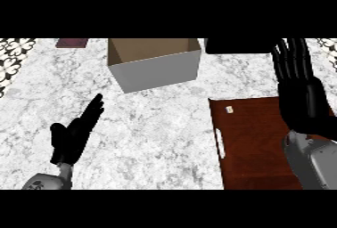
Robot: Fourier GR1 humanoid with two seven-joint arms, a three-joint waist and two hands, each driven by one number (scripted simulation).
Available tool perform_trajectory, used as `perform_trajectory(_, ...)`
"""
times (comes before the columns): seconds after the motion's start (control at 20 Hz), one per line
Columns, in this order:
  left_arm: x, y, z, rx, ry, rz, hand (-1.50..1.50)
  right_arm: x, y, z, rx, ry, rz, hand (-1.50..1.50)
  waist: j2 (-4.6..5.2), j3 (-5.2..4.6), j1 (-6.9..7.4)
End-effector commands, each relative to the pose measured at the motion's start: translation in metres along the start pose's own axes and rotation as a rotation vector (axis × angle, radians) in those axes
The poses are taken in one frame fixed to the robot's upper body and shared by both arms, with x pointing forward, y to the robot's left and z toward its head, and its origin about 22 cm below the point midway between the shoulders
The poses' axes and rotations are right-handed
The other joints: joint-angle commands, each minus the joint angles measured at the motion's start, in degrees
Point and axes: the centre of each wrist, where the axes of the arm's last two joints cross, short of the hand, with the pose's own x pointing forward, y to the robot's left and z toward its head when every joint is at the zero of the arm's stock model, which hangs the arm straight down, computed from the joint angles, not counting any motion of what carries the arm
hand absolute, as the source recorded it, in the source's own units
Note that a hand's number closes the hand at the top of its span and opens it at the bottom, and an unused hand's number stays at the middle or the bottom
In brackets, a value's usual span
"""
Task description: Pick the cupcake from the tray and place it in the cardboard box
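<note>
Left hand [74, 136]: nearest to me, low at the view's left over bare counter; its fingers are straight and lie close together, pointing up and to the right, with the thumb set a little apart. It holds nothing and is resting.
Right forearm [313, 162]: grey, coming in from the lower right corner and crossing the tray's right side.
Right hand [302, 104]: above the tray's far right part, its back towards me; my fingers [291, 58] run straight and slightly spread, reaching past the tray's far edge. Nothing is pinched or enclosed in it.
Tray [253, 151]: dark reddish-brown and flat, on the counter's right side, with a pale slot-shaped handle [220, 143] along its left edge.
Cupcake [229, 109]: a small pale item standing on the tray near its far left corner, apart from my right hand and to its left; too small for me to make out any detail.
Counter [158, 133]: grey-white marbled top, carrying everything named.
Cardboard box [154, 69]: farther off, centre of the view, well apart from the tray; open at the top, pale outside, brown inside, set slightly askew. I see nothing inside it.
Dark block [233, 46]: at the far edge, just right of the box, partly behind my fingers.
Maroon item [72, 42]: at the far edge, left of the box.
</note>
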Motion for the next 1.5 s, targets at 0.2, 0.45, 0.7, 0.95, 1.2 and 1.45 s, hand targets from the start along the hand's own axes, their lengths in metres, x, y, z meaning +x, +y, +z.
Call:
perform_trajectory(0.2,0.039,0.002,-0.007,-0.075,-0.216,-0.110,0.00,-0.047,-0.081,0.106,0.082,0.525,0.260,-1.50,-0.49,-0.87,-1.54)
perform_trajectory(0.45,0.037,-0.007,-0.010,-0.092,-0.199,-0.106,0.00,-0.023,-0.143,0.115,0.221,0.406,0.872,-1.50,-0.26,-1.24,-4.12)
perform_trajectory(0.7,0.036,-0.011,-0.016,-0.107,-0.215,-0.122,0.00,-0.011,-0.166,0.147,0.384,0.227,1.181,-1.50,-0.63,-0.99,-3.25)
perform_trajectory(0.95,0.044,-0.028,-0.010,-0.126,-0.212,-0.113,0.00,0.044,-0.169,0.155,0.364,0.219,1.306,-1.50,-0.94,-1.07,-2.59)
perform_trajectory(1.2,0.034,-0.015,-0.011,-0.125,-0.216,-0.118,0.00,0.088,-0.144,0.149,0.499,0.385,1.275,-1.50,-0.84,-1.16,-2.48)
perform_trajectory(1.45,0.045,-0.031,-0.029,-0.157,-0.227,-0.108,0.00,0.113,-0.114,0.133,0.555,0.503,1.235,-1.50,-0.53,-1.08,-1.91)
